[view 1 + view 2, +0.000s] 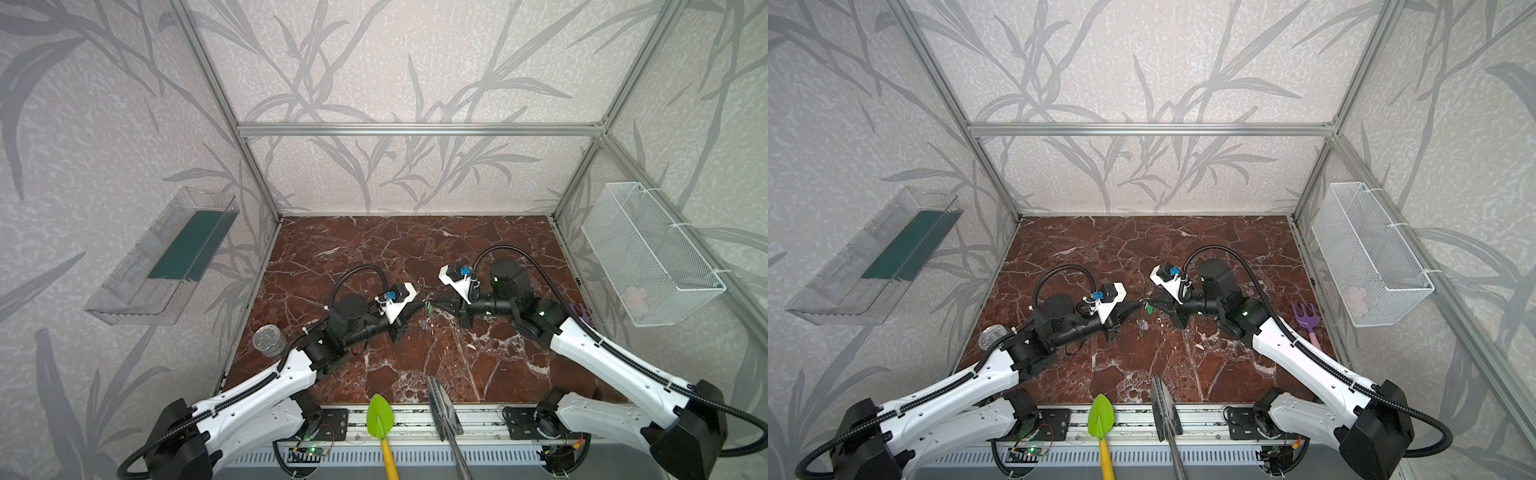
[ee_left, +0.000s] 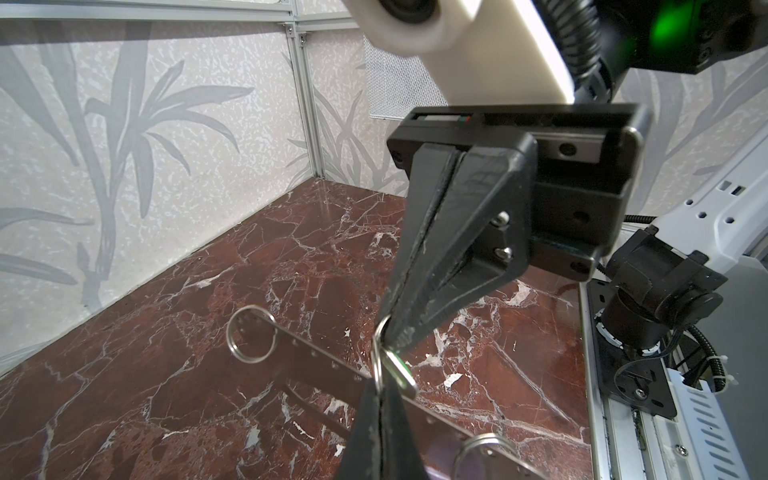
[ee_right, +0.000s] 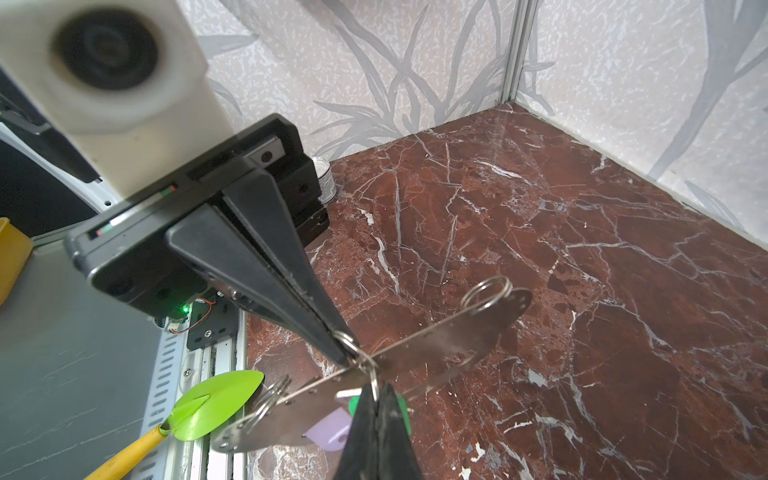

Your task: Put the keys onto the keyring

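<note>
Both grippers meet tip to tip above the middle of the marble floor (image 1: 415,365). Left gripper (image 2: 384,388) has its fingers pinched tight on a small split ring (image 2: 380,365) of the keyring (image 3: 415,353). Right gripper (image 3: 378,392) is closed too, gripping the same ring by the green key (image 3: 401,409). The metal tag hangs in the air between them (tilted, two more rings on it). Lilac key (image 3: 328,428) dangles just below. Tin can (image 1: 269,340) sits well apart by the left wall.
</note>
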You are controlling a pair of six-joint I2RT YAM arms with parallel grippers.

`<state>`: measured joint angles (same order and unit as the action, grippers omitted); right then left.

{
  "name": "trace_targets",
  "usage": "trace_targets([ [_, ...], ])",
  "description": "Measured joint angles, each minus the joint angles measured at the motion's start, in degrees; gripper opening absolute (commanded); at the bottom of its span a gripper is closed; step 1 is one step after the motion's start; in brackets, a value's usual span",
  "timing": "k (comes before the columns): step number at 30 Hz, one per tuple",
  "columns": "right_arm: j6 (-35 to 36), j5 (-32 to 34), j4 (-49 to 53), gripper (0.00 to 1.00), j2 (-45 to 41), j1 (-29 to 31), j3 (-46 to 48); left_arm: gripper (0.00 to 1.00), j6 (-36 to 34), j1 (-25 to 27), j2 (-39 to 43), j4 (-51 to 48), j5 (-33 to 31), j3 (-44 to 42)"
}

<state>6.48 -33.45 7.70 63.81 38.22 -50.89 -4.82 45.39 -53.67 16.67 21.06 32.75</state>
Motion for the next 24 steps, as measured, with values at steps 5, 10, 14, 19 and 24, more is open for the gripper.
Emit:
trace_targets([
  [5,-0.57,0.09,0.07,0.0,0.9,0.0,-0.76,0.0,-0.22,0.0,0.39,0.0,-0.22,0.0],
  [10,-0.87,-0.11,-0.04,0.0,1.25,0.11,-1.16,0.0,-0.48,0.0,0.96,0.0,-0.55,-0.02],
  [14,-1.09,-0.24,0.04,0.0,1.62,0.11,-1.46,0.0,-0.63,0.0,0.98,0.02,-0.72,-0.02],
  [19,-1.64,-0.5,0.26,0.0,1.88,0.11,-1.49,0.0,-0.61,0.0,1.14,0.74,-0.83,-0.72],
  [24,-2.23,-0.68,0.31,0.0,1.9,0.11,-1.49,0.0,-0.63,0.0,1.42,1.66,-0.85,-1.4],
])
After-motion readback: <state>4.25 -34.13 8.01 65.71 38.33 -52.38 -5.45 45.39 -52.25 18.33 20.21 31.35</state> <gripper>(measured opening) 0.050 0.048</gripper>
